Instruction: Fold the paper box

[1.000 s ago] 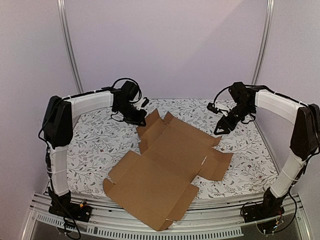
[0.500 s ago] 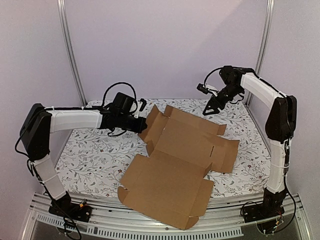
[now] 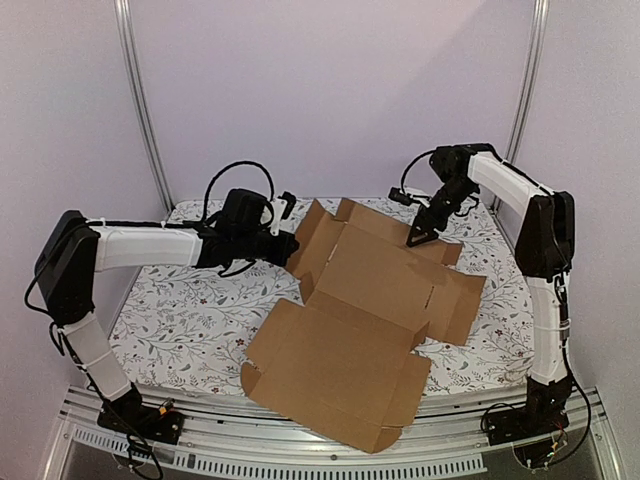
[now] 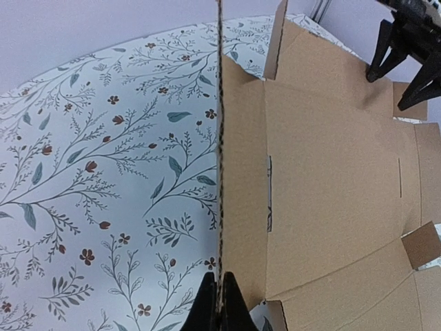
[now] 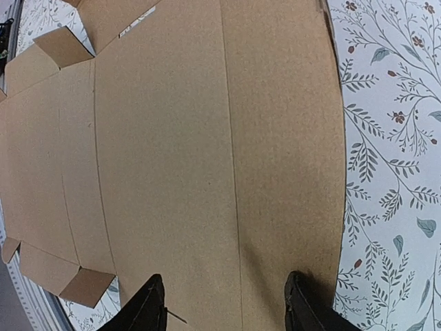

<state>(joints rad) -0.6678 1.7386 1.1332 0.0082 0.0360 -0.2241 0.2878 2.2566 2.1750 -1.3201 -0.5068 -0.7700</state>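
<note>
Top external view is showing the box lying open from the worktop's far edge to its near edge. Our left gripper is pinching its left flap tight. Our right gripper is hovering open, empty, so we are risking dragging the unpinned box.

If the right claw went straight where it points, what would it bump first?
Probably the paper box: the open right claw points down at its flat brown panel.

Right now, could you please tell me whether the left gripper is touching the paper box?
Touching: in the left wrist view the left gripper pinches the upright edge of the paper box.
</note>
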